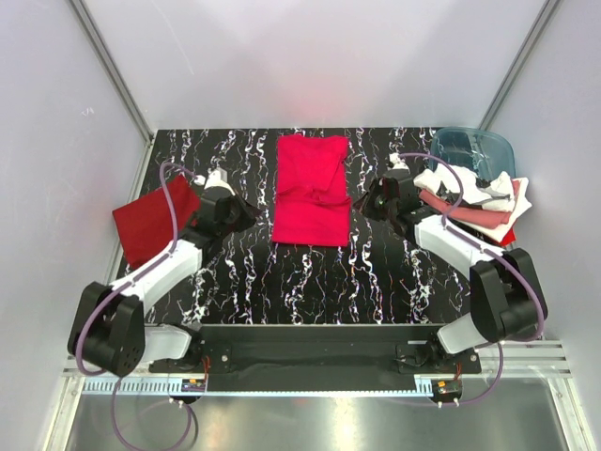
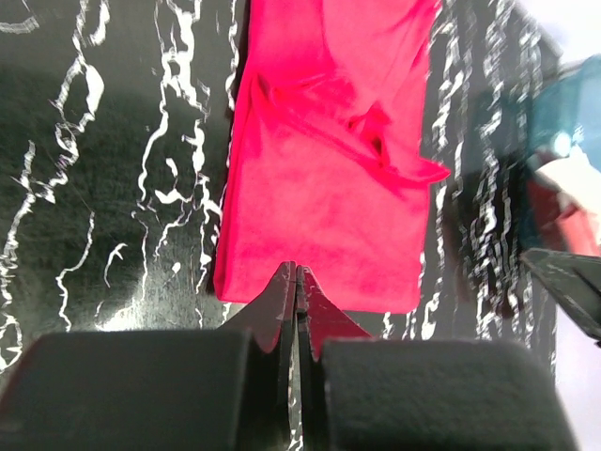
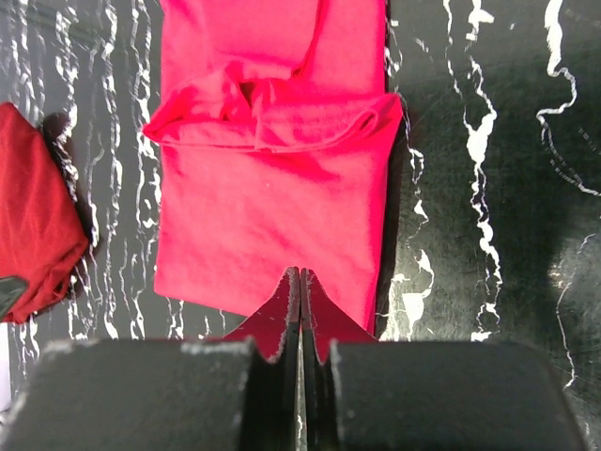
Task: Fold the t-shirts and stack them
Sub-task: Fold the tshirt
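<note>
Shirts lie in three places on the black, white-veined table [image 1: 310,282]: the bright crimson t-shirt [image 1: 311,191] sits mid-table, folded into a tall rectangle with a rumpled crease across its middle; the darker red shirt [image 1: 150,221] lies flat at the left edge; a loose pile of shirts [image 1: 474,202] (white with dark marks on top, salmon pink and red beneath) rests at the right, against the translucent blue-teal tub [image 1: 474,150] in the far right corner. The left gripper [image 2: 297,274] is clenched, its fingers pressed flat together with no cloth visible between them, pointing at the crimson shirt's left side; the right gripper [image 3: 300,274] is clenched the same way on the opposite side. From above, a strip of table shows between each gripper and the crimson shirt; in the wrist views the tips overlap its near edge, so whether they touch it cannot be told.
</note>
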Robot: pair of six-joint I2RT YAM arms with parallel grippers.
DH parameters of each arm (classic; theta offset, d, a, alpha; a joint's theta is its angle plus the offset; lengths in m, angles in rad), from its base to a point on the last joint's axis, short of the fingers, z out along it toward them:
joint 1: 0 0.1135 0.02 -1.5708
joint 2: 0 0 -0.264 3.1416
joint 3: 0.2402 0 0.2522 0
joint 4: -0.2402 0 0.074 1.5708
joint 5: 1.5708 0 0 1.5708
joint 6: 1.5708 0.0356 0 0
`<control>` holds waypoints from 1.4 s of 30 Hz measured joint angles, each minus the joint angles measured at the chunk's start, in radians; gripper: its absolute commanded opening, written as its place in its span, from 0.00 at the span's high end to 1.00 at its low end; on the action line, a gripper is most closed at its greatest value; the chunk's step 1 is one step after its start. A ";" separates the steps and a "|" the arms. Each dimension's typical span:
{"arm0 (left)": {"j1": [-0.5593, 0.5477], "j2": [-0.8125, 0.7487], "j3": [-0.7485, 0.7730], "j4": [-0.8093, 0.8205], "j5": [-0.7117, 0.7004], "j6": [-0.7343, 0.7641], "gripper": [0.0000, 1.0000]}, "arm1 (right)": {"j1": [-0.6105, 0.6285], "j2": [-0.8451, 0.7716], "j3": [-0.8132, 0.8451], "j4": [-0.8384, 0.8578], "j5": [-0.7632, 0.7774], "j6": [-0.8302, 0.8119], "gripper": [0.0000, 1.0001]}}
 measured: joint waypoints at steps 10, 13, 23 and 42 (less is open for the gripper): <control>0.000 0.231 0.063 -0.011 0.114 -0.026 1.00 | 0.001 0.186 0.030 0.044 -0.108 0.020 1.00; 0.000 0.268 0.063 -0.002 0.150 -0.044 1.00 | 0.005 0.262 0.066 0.051 -0.139 0.024 1.00; -0.018 0.327 0.077 0.020 0.209 -0.068 1.00 | 0.055 0.513 0.355 0.044 -0.192 0.023 1.00; -0.043 0.509 0.218 -0.109 0.127 -0.101 1.00 | 0.054 0.733 0.631 -0.044 -0.107 0.045 1.00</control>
